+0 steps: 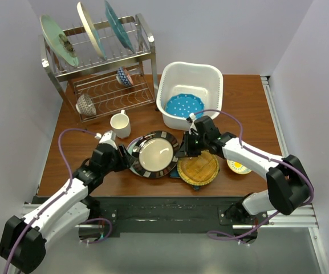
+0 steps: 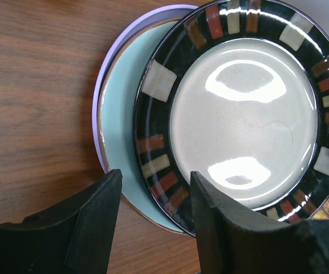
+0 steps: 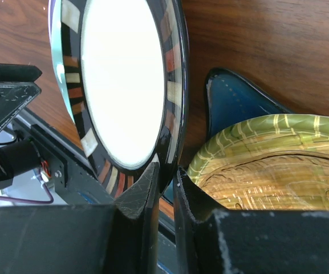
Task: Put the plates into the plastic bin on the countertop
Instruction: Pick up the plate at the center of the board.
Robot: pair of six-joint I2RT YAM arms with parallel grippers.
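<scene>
Black-rimmed cream plate (image 1: 154, 154) sits near the table's front edge, on top of a mint plate (image 2: 118, 114) and a lavender plate (image 2: 104, 91). The right gripper (image 3: 165, 171) has its fingers squeezed nearly together on that plate's right rim. The left gripper (image 2: 155, 182) is about half open, straddling the stack's left edge, gripping nothing. The amber plate (image 1: 198, 167) is just right of it. The blue dotted plate (image 1: 184, 105) is already lying in the plastic bin (image 1: 212, 85), further back.

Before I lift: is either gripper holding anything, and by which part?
The right gripper pinches the black-rimmed plate by its rim, on the side next to the amber plate. The left gripper is open, gripping nothing.
</scene>
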